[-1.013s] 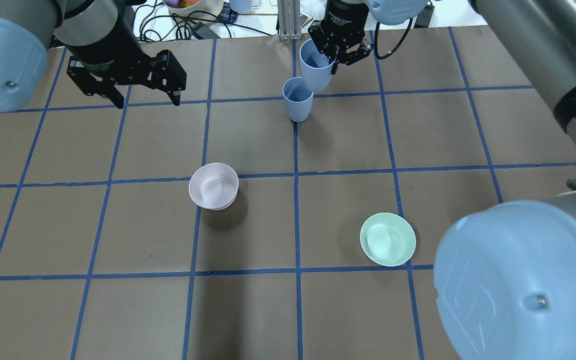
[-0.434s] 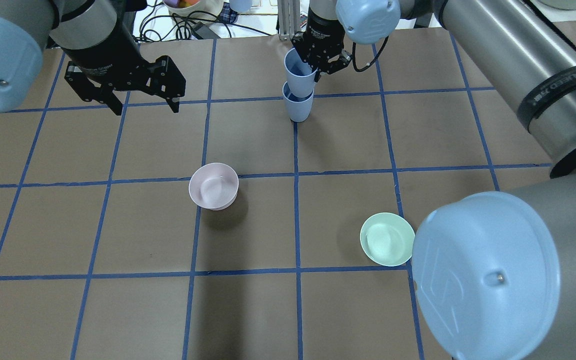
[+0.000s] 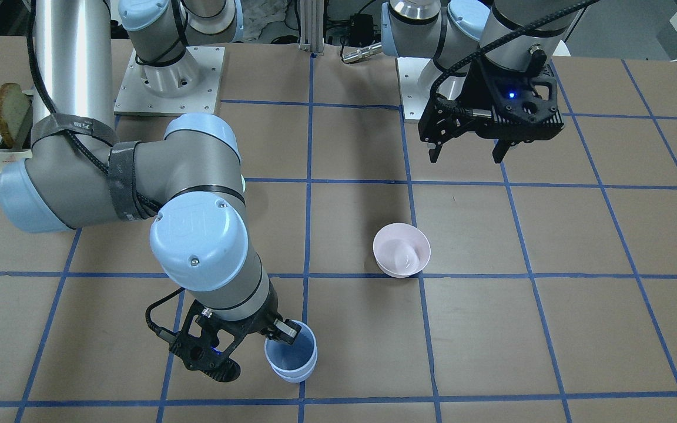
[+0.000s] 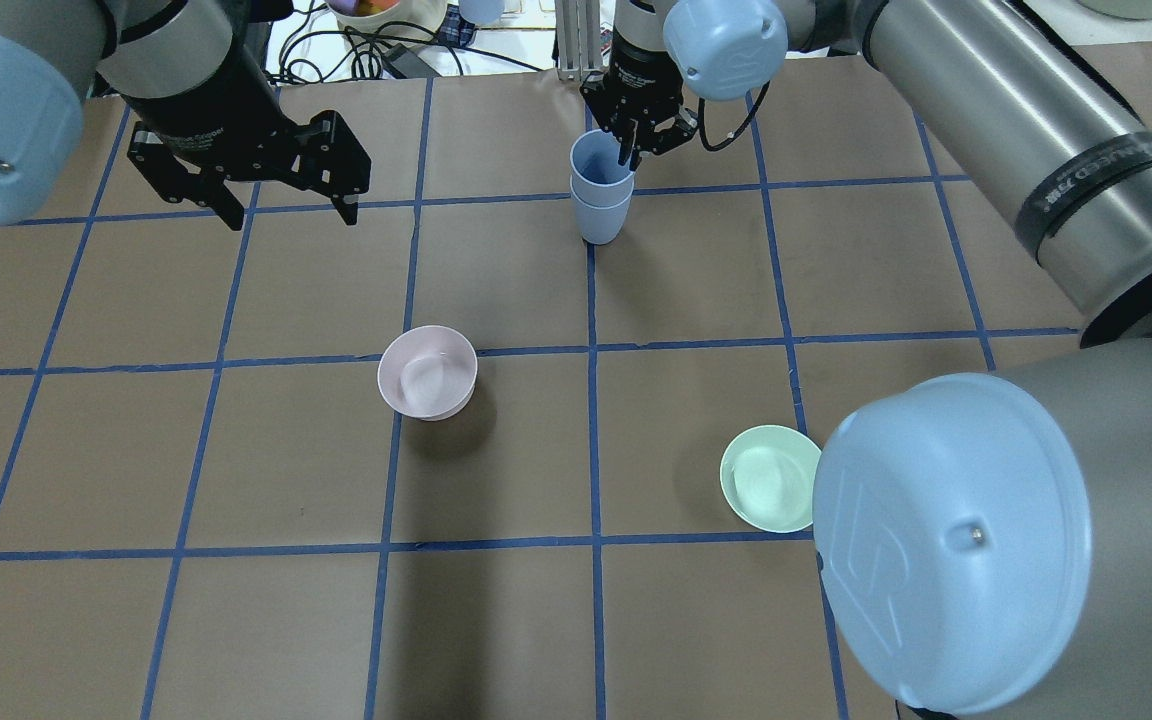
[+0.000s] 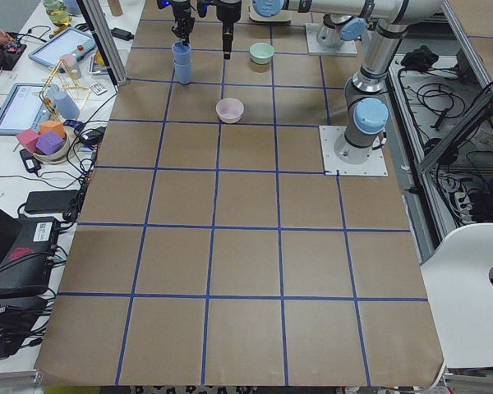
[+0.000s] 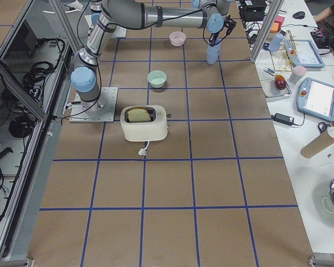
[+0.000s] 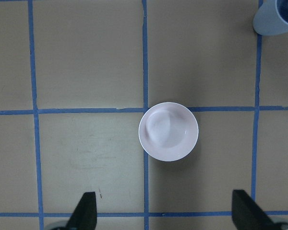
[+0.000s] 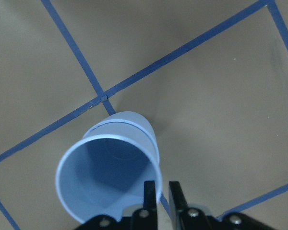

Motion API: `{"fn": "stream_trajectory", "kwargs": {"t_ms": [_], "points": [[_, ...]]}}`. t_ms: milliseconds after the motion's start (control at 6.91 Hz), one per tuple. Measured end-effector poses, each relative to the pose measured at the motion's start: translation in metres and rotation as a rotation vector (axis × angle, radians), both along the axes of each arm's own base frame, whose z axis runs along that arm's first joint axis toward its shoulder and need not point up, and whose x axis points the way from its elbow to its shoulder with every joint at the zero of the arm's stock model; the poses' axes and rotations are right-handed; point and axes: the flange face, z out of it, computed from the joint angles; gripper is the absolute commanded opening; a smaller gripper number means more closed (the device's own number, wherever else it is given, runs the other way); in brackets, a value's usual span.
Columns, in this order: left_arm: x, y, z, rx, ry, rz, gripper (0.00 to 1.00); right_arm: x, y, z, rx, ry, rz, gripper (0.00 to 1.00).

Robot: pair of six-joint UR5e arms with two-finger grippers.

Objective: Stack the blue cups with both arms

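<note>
Two blue cups stand nested on the table's far middle. The upper blue cup (image 4: pixel 596 165) sits inside the lower blue cup (image 4: pixel 598 222), with much of the lower one's body showing below it. My right gripper (image 4: pixel 633 150) is just opening around the upper cup's rim, one finger inside and one outside, as the right wrist view shows (image 8: pixel 162 191). The stack also shows in the front-facing view (image 3: pixel 294 355). My left gripper (image 4: pixel 291 210) hangs open and empty above the table, well left of the cups.
A pale pink bowl (image 4: pixel 427 372) sits near the table's middle, below my left gripper in the left wrist view (image 7: pixel 168 131). A mint-green bowl (image 4: pixel 761 478) sits front right, partly behind my right elbow. A toaster (image 6: pixel 145 122) stands at the right side.
My right gripper moved left and down with the held cup, which now sits inside the standing cup. My left gripper has hardly moved.
</note>
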Motion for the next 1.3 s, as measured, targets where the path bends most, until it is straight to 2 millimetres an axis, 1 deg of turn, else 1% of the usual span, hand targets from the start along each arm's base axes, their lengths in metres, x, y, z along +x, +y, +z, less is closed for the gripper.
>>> {"fn": "stream_trajectory", "kwargs": {"t_ms": [145, 289, 434, 579, 724, 868, 1013, 1158, 1303], "points": [[0.0, 0.0, 0.0, 0.0, 0.0, 0.0, 1.0, -0.001, 0.0, 0.001, -0.006, 0.01, -0.001, 0.97], [0.0, 0.0, 0.0, 0.0, 0.0, 0.0, 1.0, -0.003, 0.0, 0.005, -0.012, 0.017, 0.001, 1.0], [0.0, 0.0, 0.0, 0.0, 0.0, 0.0, 1.0, -0.008, 0.004, 0.015, -0.008, 0.023, 0.012, 1.0], [0.0, 0.0, 0.0, 0.0, 0.0, 0.0, 1.0, -0.017, 0.015, 0.032, 0.014, 0.04, 0.043, 1.0], [0.0, 0.0, 0.0, 0.0, 0.0, 0.0, 1.0, -0.033, 0.029, 0.05, 0.056, 0.072, 0.101, 1.0], [0.0, 0.0, 0.0, 0.0, 0.0, 0.0, 1.0, -0.059, 0.039, 0.063, 0.104, 0.097, 0.18, 1.0], [0.0, 0.0, 0.0, -0.001, 0.0, 0.001, 1.0, -0.084, 0.049, 0.07, 0.14, 0.106, 0.239, 1.0], [0.0, 0.0, 0.001, -0.001, 0.0, 0.001, 1.0, -0.106, 0.068, 0.075, 0.165, 0.113, 0.271, 1.0], [0.0, 0.001, 0.001, -0.002, 0.0, 0.0, 1.0, -0.126, 0.094, 0.08, 0.18, 0.121, 0.293, 1.0]]}}
